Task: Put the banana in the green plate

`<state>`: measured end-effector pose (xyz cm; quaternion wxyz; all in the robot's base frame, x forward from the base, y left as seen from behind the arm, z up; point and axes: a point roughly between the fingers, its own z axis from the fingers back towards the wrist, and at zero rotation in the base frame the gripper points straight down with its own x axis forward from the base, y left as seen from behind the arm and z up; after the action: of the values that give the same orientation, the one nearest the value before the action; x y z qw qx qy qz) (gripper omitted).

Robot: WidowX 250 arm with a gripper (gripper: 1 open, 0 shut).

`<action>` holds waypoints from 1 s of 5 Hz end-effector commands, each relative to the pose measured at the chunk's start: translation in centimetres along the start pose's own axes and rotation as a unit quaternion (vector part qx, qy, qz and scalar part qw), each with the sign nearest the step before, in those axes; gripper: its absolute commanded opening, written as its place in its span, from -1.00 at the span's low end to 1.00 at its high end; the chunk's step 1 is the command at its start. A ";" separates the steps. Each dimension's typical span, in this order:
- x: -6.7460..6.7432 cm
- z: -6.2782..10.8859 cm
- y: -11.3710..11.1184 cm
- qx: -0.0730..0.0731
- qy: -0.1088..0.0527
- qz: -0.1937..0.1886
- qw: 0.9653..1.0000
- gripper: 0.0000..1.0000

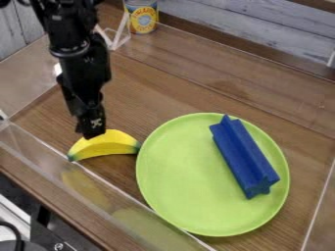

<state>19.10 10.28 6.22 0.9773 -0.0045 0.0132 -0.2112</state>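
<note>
A wooden table point(197, 74) fills the scene, fenced by a clear plastic wall point(92, 191) along the near edge. A large round green plate point(197, 201) lies flat at the lower right, with a blue block point(245, 155) resting on its right half. A black robot arm point(76, 54) reaches down at the left, its claw point(92, 125) spread wide and pointing straight down, just above a small yellow banana point(105, 146). The banana lies on the table just left of the plate, outside it.
</note>
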 end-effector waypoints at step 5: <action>0.3 -2.7 1.4 -0.004 -0.013 0.026 1.000 1.00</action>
<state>19.05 10.74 2.68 0.9811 -0.0249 0.0200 -0.1906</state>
